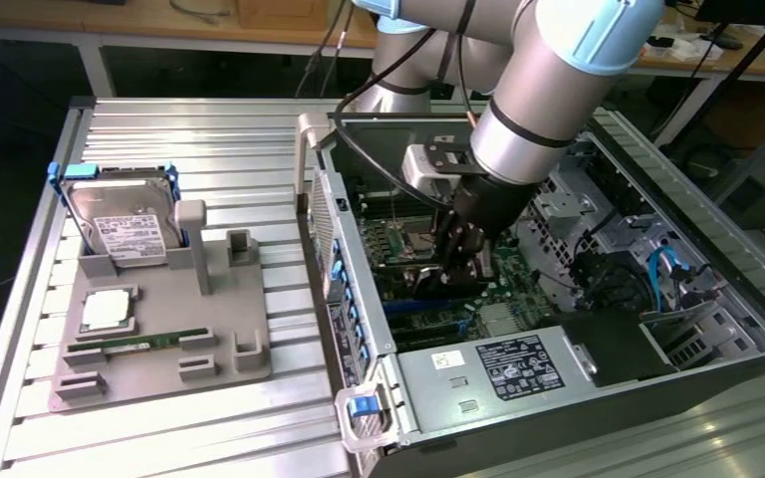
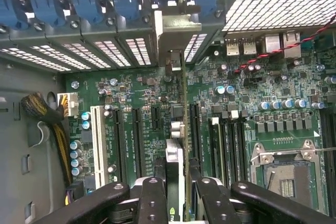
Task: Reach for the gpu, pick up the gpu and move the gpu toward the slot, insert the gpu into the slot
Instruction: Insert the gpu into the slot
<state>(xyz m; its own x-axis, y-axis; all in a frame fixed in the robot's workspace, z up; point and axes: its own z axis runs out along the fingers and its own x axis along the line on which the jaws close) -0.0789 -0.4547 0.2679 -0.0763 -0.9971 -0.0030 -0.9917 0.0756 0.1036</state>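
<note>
1. The ribbed aluminium counter (image 1: 183, 129) carries an open computer case (image 1: 675, 393) towards the exterior view's right and a grey fixture tray (image 1: 156, 299) towards its left.
2. The robot arm (image 1: 556, 90) reaches down from above into the open case, with its gripper (image 1: 462, 264) low over the board.
3. The green motherboard (image 2: 131, 85) lines the floor of the case. It bears a white expansion connector (image 2: 97, 140), several black ones, black memory sockets (image 2: 223, 142) and the square silver processor socket (image 2: 286, 177).
4. A power supply (image 1: 489, 368) with a white label sits at the near end of the case.
5. On the tray, a silver hard drive (image 1: 124, 224) stands upright in its holder.
6. The gpu (image 2: 174, 161) is inside the case, seen edge-on and upright between the black fingers (image 2: 152, 198), which are clenched on its two faces. Its metal bracket end points to the vented rear slot covers of the case.
7. The slots by the card show as black strips on the board. Whether the card's edge sits in one cannot be told.
8. A square processor chip (image 1: 107, 311) lies flat on the tray, near the hard drive.
9. A slim green memory stick (image 1: 156, 342) lies in a groove just beside the chip.
</note>
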